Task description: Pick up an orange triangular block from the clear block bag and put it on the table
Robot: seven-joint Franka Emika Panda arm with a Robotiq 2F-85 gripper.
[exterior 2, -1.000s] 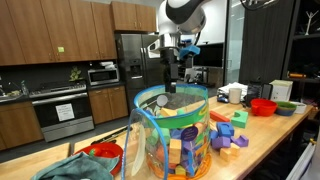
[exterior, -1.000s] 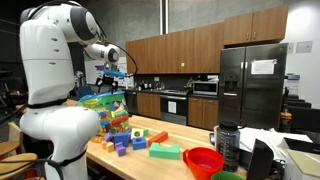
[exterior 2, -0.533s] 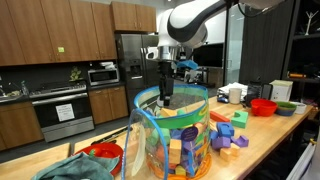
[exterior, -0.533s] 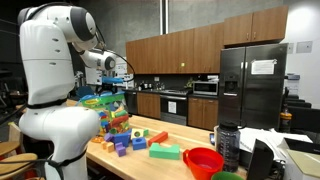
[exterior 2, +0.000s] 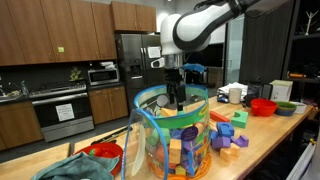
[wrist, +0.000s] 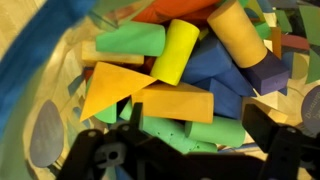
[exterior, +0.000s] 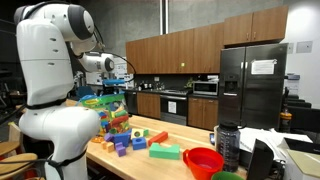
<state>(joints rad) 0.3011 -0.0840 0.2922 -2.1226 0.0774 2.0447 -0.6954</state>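
Note:
The clear block bag [exterior 2: 150, 140] with green trim stands on the table [exterior 2: 275, 140], full of multicoloured blocks; it also shows in an exterior view [exterior: 106, 118]. My gripper [exterior 2: 177, 97] reaches down through the bag's open top. In the wrist view the gripper [wrist: 185, 140] is open and empty, its dark fingers spread just above the blocks. An orange triangular block [wrist: 112, 88] lies on top of the pile, left of the fingers, next to an orange rectangular block [wrist: 178, 101] and green blocks [wrist: 190, 130].
Loose blocks [exterior: 130, 141] and a green block [exterior: 165, 151] lie on the table [exterior: 150, 168] beside the bag. A red bowl [exterior: 204, 160] and a black bottle [exterior: 227, 146] stand further along. Purple blocks [exterior 2: 228, 136] lie past the bag.
The gripper has dropped from above the rim down into the bag's opening.

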